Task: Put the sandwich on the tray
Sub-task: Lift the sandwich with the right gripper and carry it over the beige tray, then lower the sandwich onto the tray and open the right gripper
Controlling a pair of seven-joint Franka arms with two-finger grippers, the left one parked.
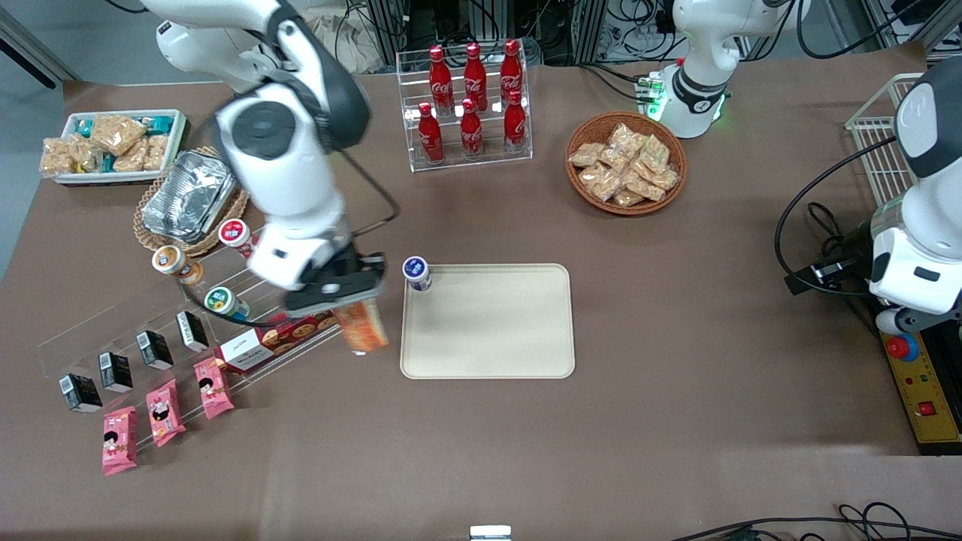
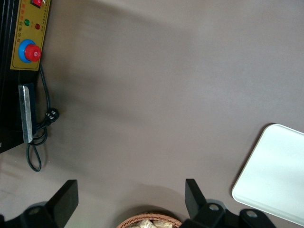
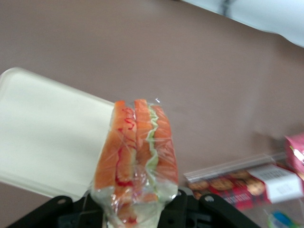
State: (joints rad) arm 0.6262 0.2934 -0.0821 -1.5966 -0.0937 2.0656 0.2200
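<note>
Hand [image 1: 353,304] grips sandwich [image 1: 362,327] beside tray [image 1: 488,361].

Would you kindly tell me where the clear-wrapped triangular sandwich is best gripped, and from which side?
Probably by its pale bread end, from above. The clear-wrapped triangular sandwich is a flat wedge, so fingers can close across its broad faces. The right hand holds it that way now, beside the cream rectangular tray.
</note>
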